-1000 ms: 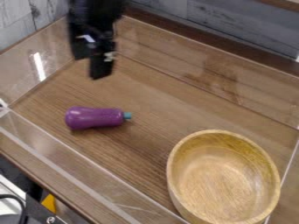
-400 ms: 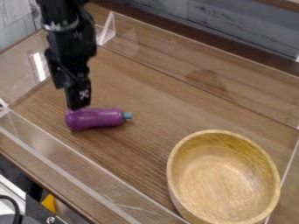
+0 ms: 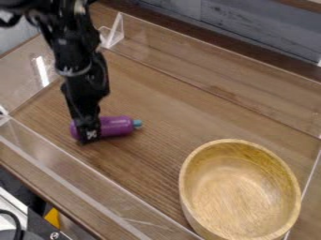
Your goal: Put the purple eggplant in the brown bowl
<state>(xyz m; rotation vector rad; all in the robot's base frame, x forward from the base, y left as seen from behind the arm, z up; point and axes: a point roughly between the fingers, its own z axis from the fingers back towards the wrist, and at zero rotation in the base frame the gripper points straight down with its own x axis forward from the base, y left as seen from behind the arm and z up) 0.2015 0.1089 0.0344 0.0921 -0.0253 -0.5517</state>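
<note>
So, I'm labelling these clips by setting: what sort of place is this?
Probably a robot test bench set up as a toy kitchen: a brown wood-look tabletop, a light-brown round wooden bowl and a glossy purple toy eggplant.

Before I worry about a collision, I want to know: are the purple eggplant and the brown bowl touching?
Apart. The single camera view shows bare wood between the eggplant and the bowl.
</note>
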